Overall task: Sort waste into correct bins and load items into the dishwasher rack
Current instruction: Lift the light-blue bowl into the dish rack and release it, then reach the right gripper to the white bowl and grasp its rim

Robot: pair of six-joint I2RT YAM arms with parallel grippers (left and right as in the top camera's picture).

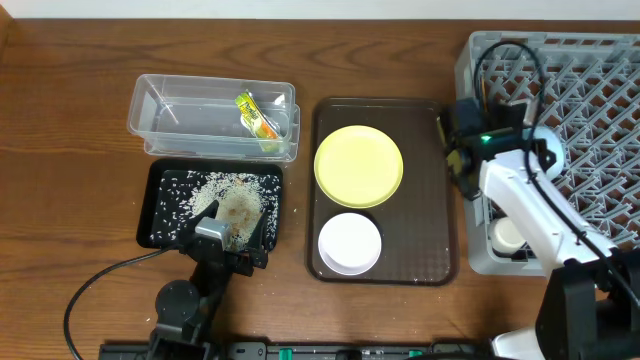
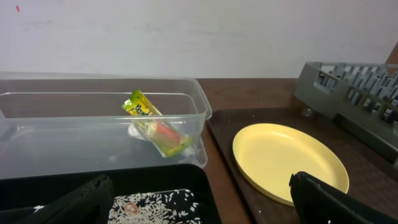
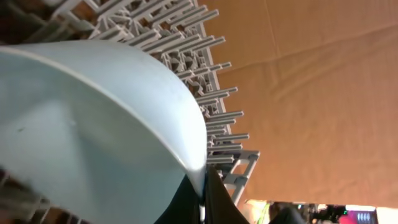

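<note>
My right gripper (image 3: 202, 193) is shut on the rim of the light blue bowl (image 3: 81, 137), which it holds tilted over the pegs of the grey dishwasher rack (image 3: 205, 93). From overhead the bowl (image 1: 553, 152) and the gripper (image 1: 528, 140) are over the rack (image 1: 590, 90). A small white cup (image 1: 508, 236) sits in the rack's near-left corner. My left gripper (image 2: 199, 208) is open and empty over the black tray (image 1: 160, 185) of rice (image 2: 155, 205). The green-and-orange wrapper (image 2: 155, 127) lies in the clear tub (image 1: 150, 110). The chopsticks are not visible.
A brown serving tray (image 1: 440, 200) in the middle holds the yellow plate (image 1: 358, 165) and, nearer me, the white bowl (image 1: 349, 243). The plate also shows in the left wrist view (image 2: 289, 158). Black cables run over the rack's left part.
</note>
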